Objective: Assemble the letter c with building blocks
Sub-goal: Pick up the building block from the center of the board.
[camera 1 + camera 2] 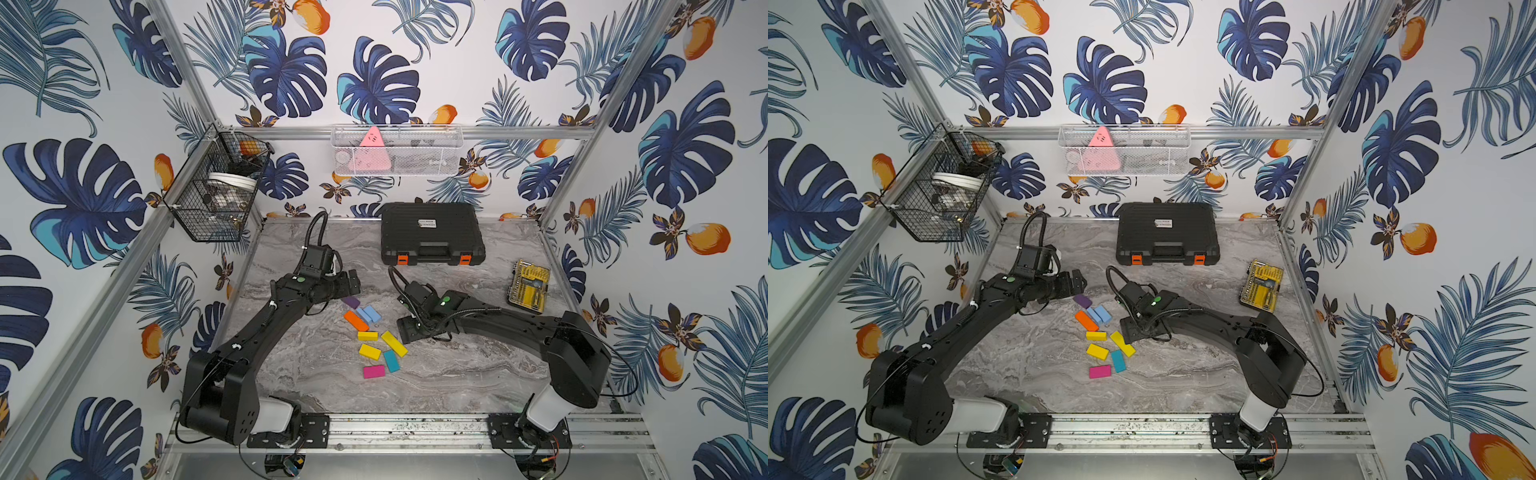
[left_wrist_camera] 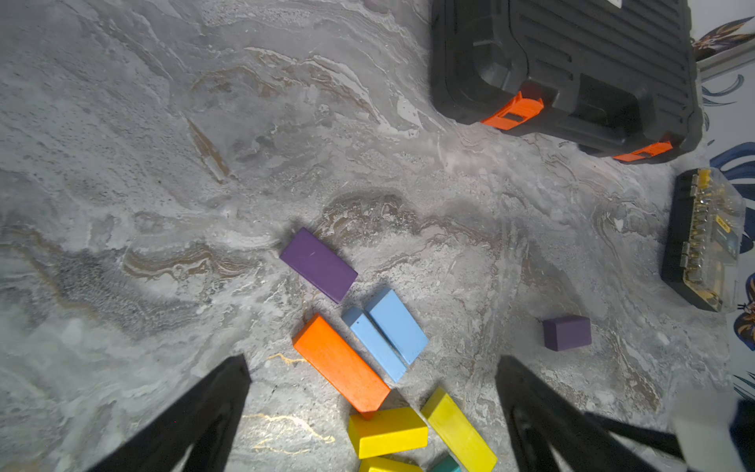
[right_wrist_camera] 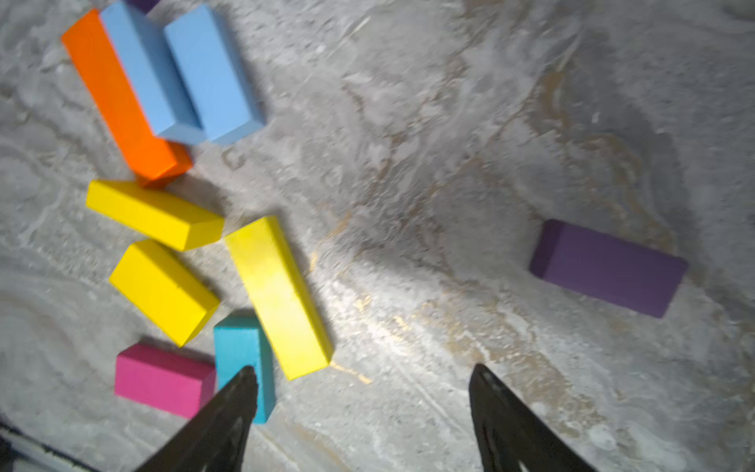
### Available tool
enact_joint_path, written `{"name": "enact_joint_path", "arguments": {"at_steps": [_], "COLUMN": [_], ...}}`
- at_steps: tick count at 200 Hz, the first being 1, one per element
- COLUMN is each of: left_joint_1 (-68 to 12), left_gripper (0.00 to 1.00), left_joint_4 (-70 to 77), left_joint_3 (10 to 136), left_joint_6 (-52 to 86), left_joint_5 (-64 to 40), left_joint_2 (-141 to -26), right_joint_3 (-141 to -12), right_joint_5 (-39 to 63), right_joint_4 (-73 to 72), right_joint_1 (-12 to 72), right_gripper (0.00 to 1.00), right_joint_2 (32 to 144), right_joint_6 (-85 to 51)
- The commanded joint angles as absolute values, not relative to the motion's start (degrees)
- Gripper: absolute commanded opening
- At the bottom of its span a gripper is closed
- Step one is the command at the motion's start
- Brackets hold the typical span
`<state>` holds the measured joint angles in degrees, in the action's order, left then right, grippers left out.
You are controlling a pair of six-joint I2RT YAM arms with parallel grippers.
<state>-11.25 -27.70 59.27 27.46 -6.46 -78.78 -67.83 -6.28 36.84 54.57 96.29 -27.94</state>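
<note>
The left gripper (image 2: 374, 360) and right gripper (image 3: 363, 370) are held wide open and empty over the building blocks (image 1: 376, 332), which are loosely clustered on the tabletop (image 1: 316, 374) with one purple block (image 3: 608, 267) apart, seemingly readied for picking.

Top views: 1 dark-purple flat rectangular block (image 1: 352, 301) sits partly behind the left hand (image 1: 354, 283). The 2nd purple block (image 2: 567, 333) is hidden there under the right arm (image 1: 478, 322). Left wrist: teal block (image 2: 445, 466) cut by the frame edge. Right wrist view is blurred.
</note>
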Motion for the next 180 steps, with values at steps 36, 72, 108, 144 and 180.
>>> {"name": "enact_joint_path", "arguments": {"at_steps": [36,72,108,144,180], "left_joint_1": [-7.8,-7.4,-7.1,-6.9,-6.8], "left_gripper": [0.99,0.99,0.99,0.99,0.99], "left_joint_4": [-28.3,-28.0,-28.3,-28.2,-28.2], "left_joint_3": [59.4,58.9,58.5,57.9,57.7], "left_joint_6": [27.9,28.3,28.1,28.0,28.3], "left_joint_5": [-7.2,-8.0,-8.0,-7.7,-7.8], "left_joint_2": [-78.2,-78.2,-78.0,-77.8,-77.6], "right_joint_3": [-66.4,-67.2,-68.6,-69.0,-69.1], "right_joint_5": [-6.6,-7.3,-8.5,-9.4,-9.4], "right_joint_4": [38.8,38.1,38.1,37.8,37.5], "right_joint_1": [63.8,68.3,71.2,71.6,71.6], "right_gripper": [0.73,0.7,0.68,0.65,0.6], "right_joint_2": [96.6,99.6,102.6,103.8,104.7], "right_joint_6": [-33.6,-36.0,-37.4,-37.8,-37.9]}}
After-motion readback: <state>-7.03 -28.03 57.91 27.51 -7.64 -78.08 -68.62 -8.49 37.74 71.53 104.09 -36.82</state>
